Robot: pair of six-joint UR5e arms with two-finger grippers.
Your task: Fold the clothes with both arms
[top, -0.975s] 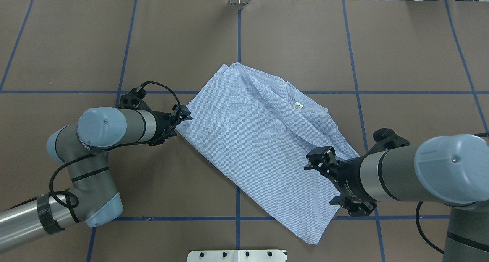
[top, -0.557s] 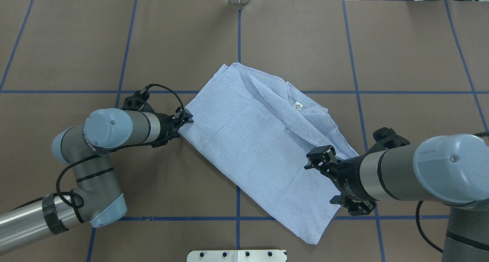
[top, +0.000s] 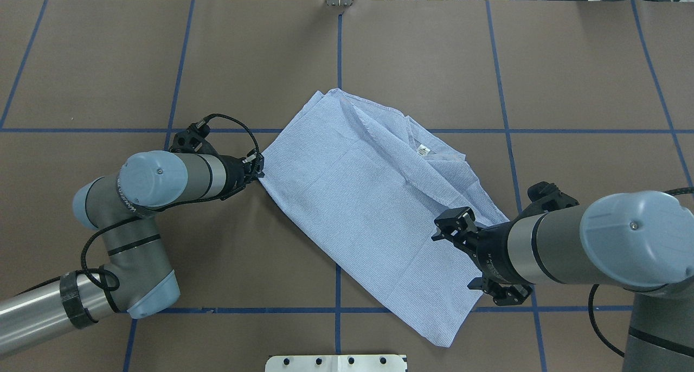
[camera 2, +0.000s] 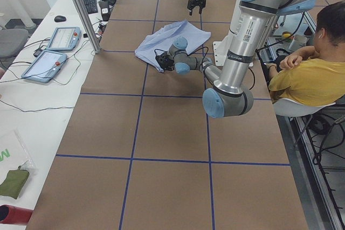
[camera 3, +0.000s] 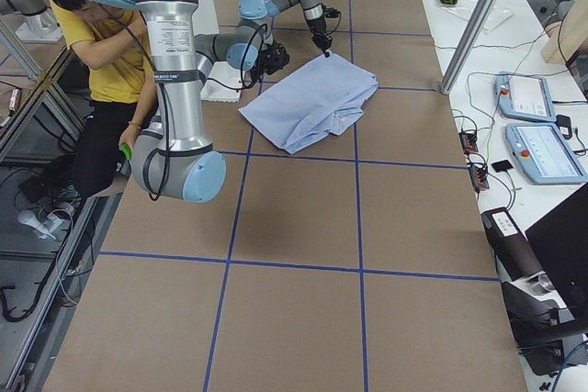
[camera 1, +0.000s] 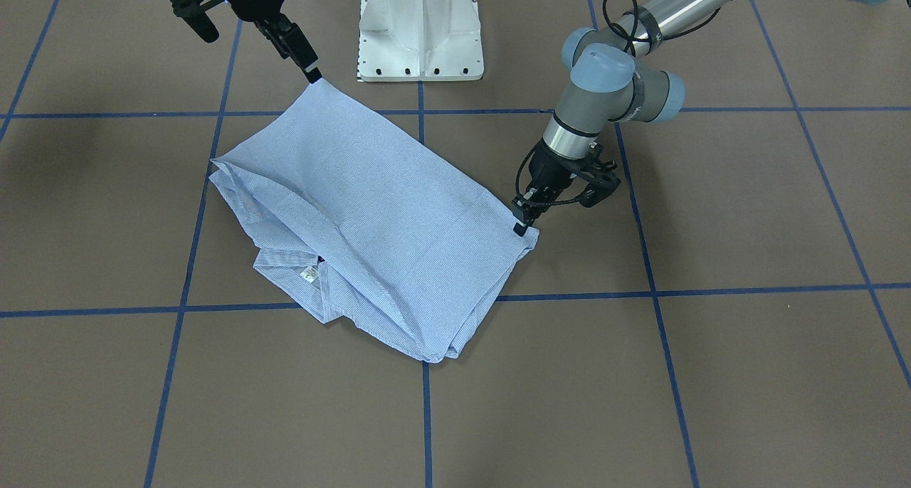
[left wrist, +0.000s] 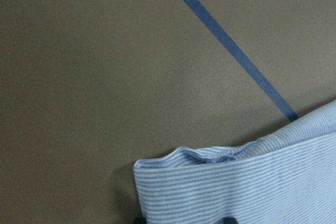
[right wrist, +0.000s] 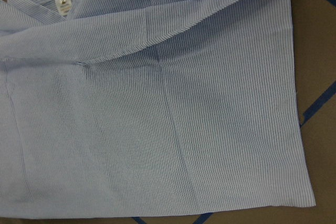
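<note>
Done: shirt [top: 358, 198] lies part-folded, sleeves tucked in.
Pending: I judge one more fold.
Left claw [top: 261, 168]: at corner, grip untellable.
Right claw [camera 1: 312, 72]: hovering, empty.

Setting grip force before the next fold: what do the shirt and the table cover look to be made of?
The shirt: thin woven cloth, probably cotton or a blend, matte; fine blue-white stripes, soft creases, limp layered edges. The table cover: seemingly brown paper or similar sheet, matte; wavy far edge, blue tape lines stuck on. Neither is certain from looks alone.
</note>
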